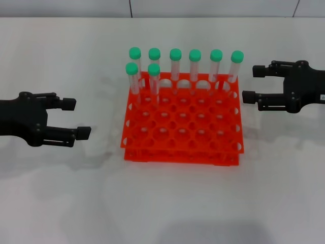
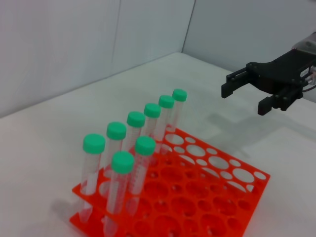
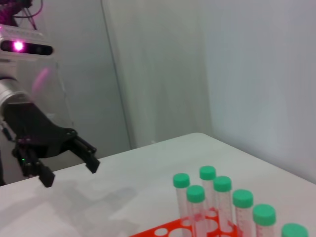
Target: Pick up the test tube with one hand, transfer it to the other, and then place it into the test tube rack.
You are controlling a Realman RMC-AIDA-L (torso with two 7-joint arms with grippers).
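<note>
8 green-capped tubes [image 1: 154, 75] stand in the orange rack [image 1: 183, 127] on the white table [image 1: 162, 203]. Left gripper [image 1: 72, 118] and right gripper [image 1: 252, 84] wait beside it, fingers spread wide, holding nothing.

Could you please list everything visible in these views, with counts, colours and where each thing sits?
Test tubes: eight, clear with green caps, all upright in the rack; six along the far row, two in the next row at the robot's left end.
Test tube rack: one, orange-red, two-tiered, centre of the table.
Table: one, white, under everything.
Wall: pale panels behind the table.
Left end effector: one, black, open, empty, to the left of the rack.
Right end effector: one, black, open, empty, to the right of the rack near its far corner.
</note>
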